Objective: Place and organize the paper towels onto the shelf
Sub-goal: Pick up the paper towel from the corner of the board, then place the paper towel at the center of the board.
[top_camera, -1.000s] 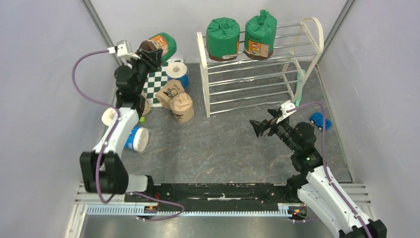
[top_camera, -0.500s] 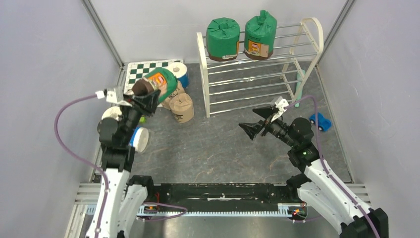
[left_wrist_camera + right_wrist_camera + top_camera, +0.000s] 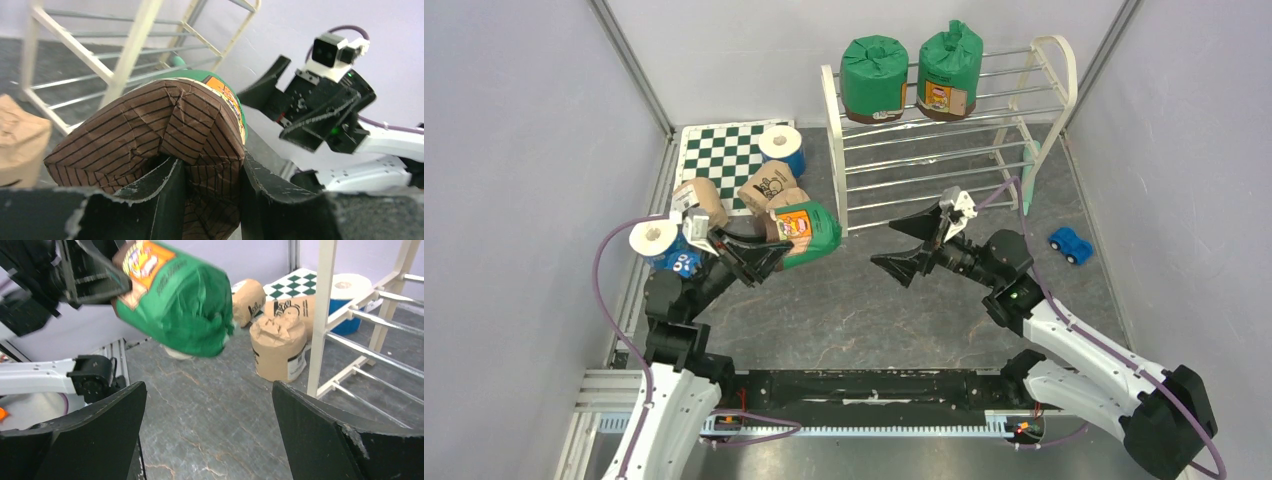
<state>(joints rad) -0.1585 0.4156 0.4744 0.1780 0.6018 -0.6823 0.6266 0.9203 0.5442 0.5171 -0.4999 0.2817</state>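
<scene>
Two green rolls [image 3: 874, 78] sit on the shelf [image 3: 1054, 60] top tier, 12 o'clock. Left pincer [image 3: 749, 258] grasps the third green roll [image 3: 806, 232] mid-air, 9 o'clock. Right pincer [image 3: 886, 248] is released, facing it. Tan rolls [image 3: 769, 185] and white-blue rolls [image 3: 781, 148] are unshelved on the table [image 3: 874, 310], 10 o'clock.

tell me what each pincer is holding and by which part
The left pincer holds a green paper towel roll by its brown striped end. The right pincer is open and holds nothing.
</scene>
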